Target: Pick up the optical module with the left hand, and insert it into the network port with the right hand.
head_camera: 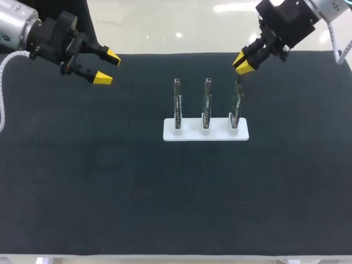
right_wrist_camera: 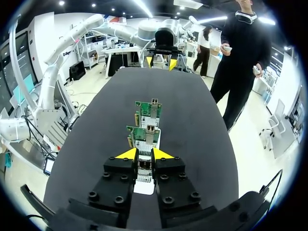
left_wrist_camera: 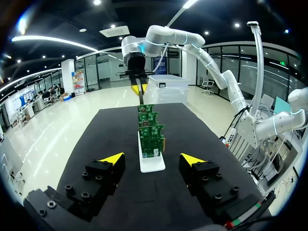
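A white stand (head_camera: 187, 133) in the middle of the black table holds three upright green network cards; the rightmost card (head_camera: 236, 107) stands just below my right gripper (head_camera: 242, 63). That gripper is shut on a slim optical module (left_wrist_camera: 141, 96), which hangs from its yellow tips straight above that card's top edge. In the right wrist view the module (right_wrist_camera: 144, 168) sits between the nearly closed fingers, with the cards lined up ahead. My left gripper (head_camera: 107, 67) hovers wide open and empty at the table's far left, well clear of the stand.
The black mat (head_camera: 110, 181) covers the whole table. The middle card (head_camera: 207, 104) and left card (head_camera: 177, 104) stand a short gap apart on the stand. A white cable (head_camera: 3, 104) runs along the left edge.
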`<state>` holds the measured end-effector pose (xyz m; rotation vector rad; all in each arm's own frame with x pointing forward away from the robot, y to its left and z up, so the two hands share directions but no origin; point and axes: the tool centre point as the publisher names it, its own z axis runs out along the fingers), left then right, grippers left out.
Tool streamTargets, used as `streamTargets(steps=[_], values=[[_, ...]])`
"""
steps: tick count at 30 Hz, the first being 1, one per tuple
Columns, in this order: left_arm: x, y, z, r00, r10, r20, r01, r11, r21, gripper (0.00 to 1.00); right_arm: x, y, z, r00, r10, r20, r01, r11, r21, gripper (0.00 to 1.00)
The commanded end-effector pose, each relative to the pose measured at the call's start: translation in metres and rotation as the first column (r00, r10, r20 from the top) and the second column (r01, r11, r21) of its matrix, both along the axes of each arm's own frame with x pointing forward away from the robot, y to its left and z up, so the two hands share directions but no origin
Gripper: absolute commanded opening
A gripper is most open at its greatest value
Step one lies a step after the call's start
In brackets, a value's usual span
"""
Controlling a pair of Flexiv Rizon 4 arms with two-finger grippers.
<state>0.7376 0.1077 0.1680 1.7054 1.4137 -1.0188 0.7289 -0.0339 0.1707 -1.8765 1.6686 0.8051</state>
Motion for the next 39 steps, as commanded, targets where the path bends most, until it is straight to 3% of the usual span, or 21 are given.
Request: streamTargets(steps=[1, 6, 7, 8, 9, 23, 25, 26, 39], values=[[0.001, 0.000, 0.000, 1.000, -0.002, -0.001, 0.002, 1.000, 0.003, 1.00, -0.002, 0.000, -0.006, 1.000, -0.003, 0.005, 0.003, 1.000, 0.000, 0.00], [0.001, 0.000, 0.000, 1.000, -0.002, -0.001, 0.002, 1.000, 0.003, 1.00, -0.002, 0.000, -0.010, 1.000, -0.005, 0.020, 0.005, 1.000, 0.002, 0.00], [0.001, 0.000, 0.000, 1.000, -0.002, -0.001, 0.002, 1.000, 0.003, 1.00, -0.002, 0.000, -0.010, 1.000, -0.005, 0.021, 0.005, 1.000, 0.003, 0.08], [0.001, 0.000, 0.000, 1.000, -0.002, -0.001, 0.002, 1.000, 0.003, 1.00, -0.002, 0.000, -0.010, 1.000, -0.006, 0.022, 0.005, 1.000, 0.004, 0.41], [0.001, 0.000, 0.000, 1.000, -0.002, -0.001, 0.002, 1.000, 0.003, 1.00, -0.002, 0.000, -0.010, 1.000, -0.006, 0.024, 0.006, 1.000, 0.005, 1.00], [0.001, 0.000, 0.000, 1.000, -0.002, -0.001, 0.002, 1.000, 0.003, 1.00, -0.005, 0.000, 0.000, 1.000, -0.016, 0.005, 0.016, 1.000, -0.002, 1.00], [0.001, 0.000, 0.000, 1.000, -0.002, -0.001, 0.002, 1.000, 0.003, 1.00, -0.006, 0.000, 0.000, 1.000, -0.023, -0.001, 0.023, 1.000, -0.003, 0.22], [0.001, 0.000, 0.000, 1.000, -0.002, -0.001, 0.002, 1.000, 0.003, 1.00, -0.006, 0.000, 0.000, 1.000, -0.024, -0.002, 0.024, 1.000, -0.003, 0.00], [0.001, 0.000, 0.000, 1.000, -0.002, -0.001, 0.002, 1.000, 0.003, 1.00, -0.012, -0.001, 0.001, 1.000, -0.024, -0.016, 0.024, 1.000, -0.015, 0.00]])
